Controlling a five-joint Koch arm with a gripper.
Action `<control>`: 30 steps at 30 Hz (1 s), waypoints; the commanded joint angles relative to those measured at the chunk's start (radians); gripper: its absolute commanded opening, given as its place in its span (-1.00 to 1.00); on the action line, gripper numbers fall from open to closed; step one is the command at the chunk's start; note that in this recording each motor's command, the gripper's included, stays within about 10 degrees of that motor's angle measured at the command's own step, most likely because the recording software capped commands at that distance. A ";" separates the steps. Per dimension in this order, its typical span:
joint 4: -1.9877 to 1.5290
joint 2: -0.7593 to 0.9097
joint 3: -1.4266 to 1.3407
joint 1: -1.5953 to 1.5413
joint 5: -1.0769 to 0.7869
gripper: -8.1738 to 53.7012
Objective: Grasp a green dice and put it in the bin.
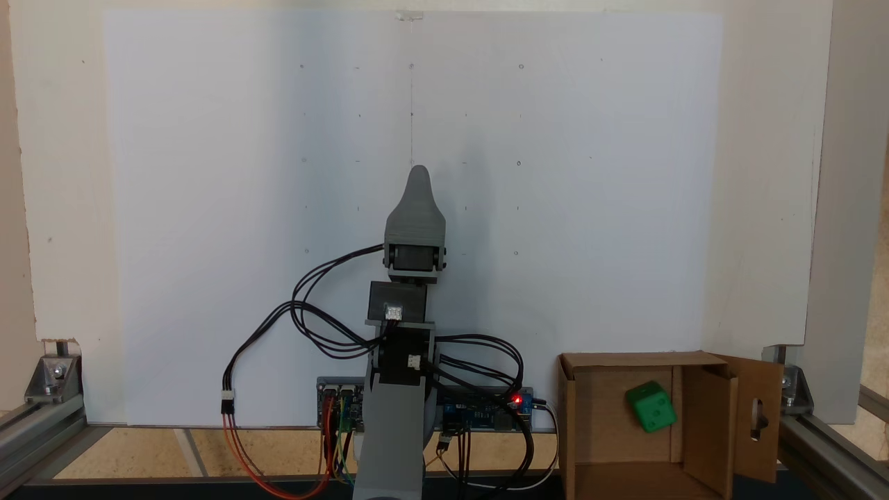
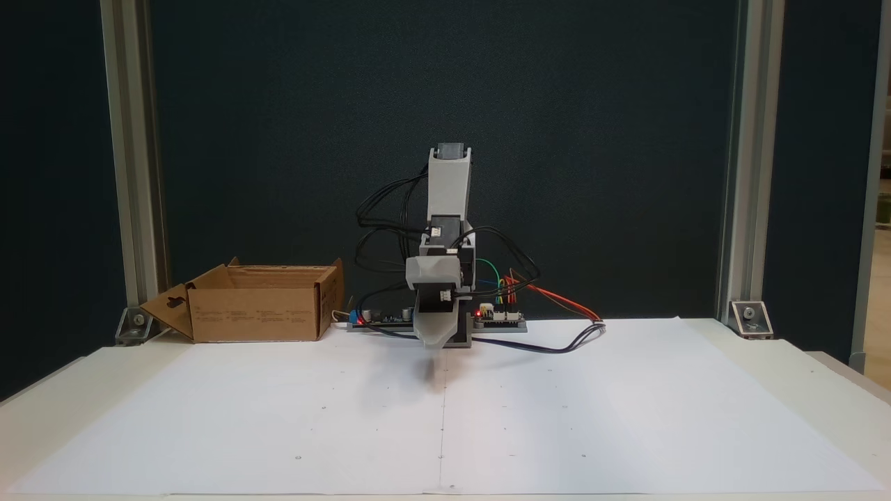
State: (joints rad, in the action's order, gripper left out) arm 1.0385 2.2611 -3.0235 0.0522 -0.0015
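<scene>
Green dice rests in the bin, arm folded at centre.
Pincer (image 1: 418, 182) hangs over the white sheet (image 1: 208, 208), jaws overlapping, part open; at right, green dice (image 1: 651, 406) lies inside bin (image 1: 708, 417), whose slotted flap could snag a swinging arm.

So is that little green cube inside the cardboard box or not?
Inside. The green dice lies on the floor of the open cardboard box, between its walls, seen from above in a fixed view.

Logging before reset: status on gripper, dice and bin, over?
Gripper over white sheet, fingers in line, part open. Green dice inside cardboard bin. Nothing in the way.
</scene>
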 commanded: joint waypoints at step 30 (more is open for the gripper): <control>0.721 0.106 -0.104 -0.029 -0.031 0.70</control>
State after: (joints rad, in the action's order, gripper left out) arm 1.7089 2.2611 -3.0787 0.0307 -0.0015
